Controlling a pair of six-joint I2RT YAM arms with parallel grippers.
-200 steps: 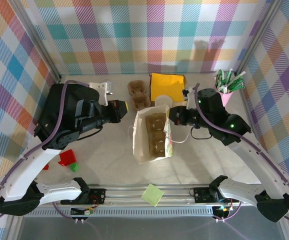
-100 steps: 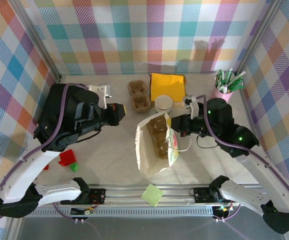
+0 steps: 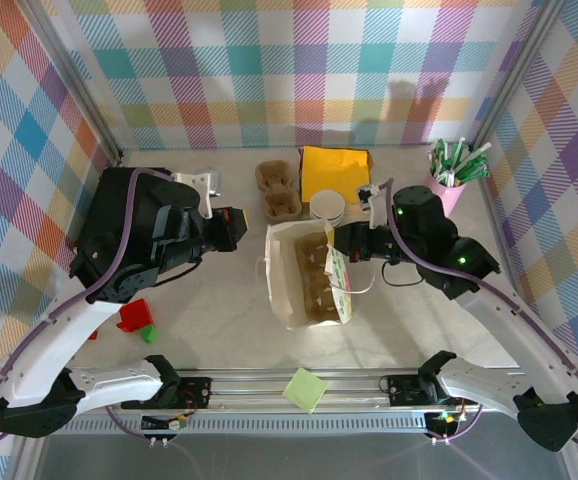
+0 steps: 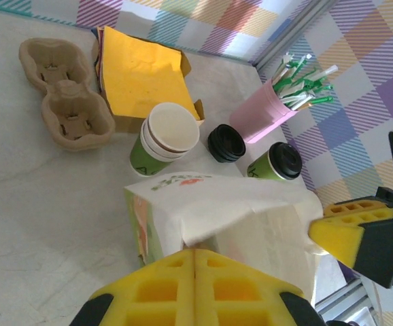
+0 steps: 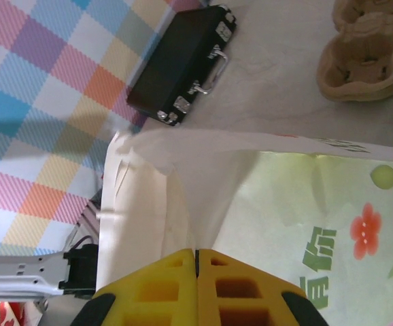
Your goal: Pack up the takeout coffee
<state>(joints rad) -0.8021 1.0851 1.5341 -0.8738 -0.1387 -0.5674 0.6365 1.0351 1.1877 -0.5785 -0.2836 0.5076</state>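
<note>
The tabletop [image 3: 219, 300] carries an open paper bag [image 3: 281, 290] standing between my two arms, with a brown cup carrier [image 3: 316, 275] inside it. My right end effector [image 3: 341, 243] sits at the bag's right wall, its yellow pads pressed together and pinching the paper rim. My left end effector [image 3: 237, 228] hovers just left of the bag, pressed together on nothing. Beyond the bag is a stack of cups [image 4: 164, 136]. The takeout coffee [image 4: 276, 163], green-sided with a black lid, stands on the tabletop outside the bag, just beside the pink cup [image 4: 258, 115] and near a loose black lid [image 4: 226, 142].
</note>
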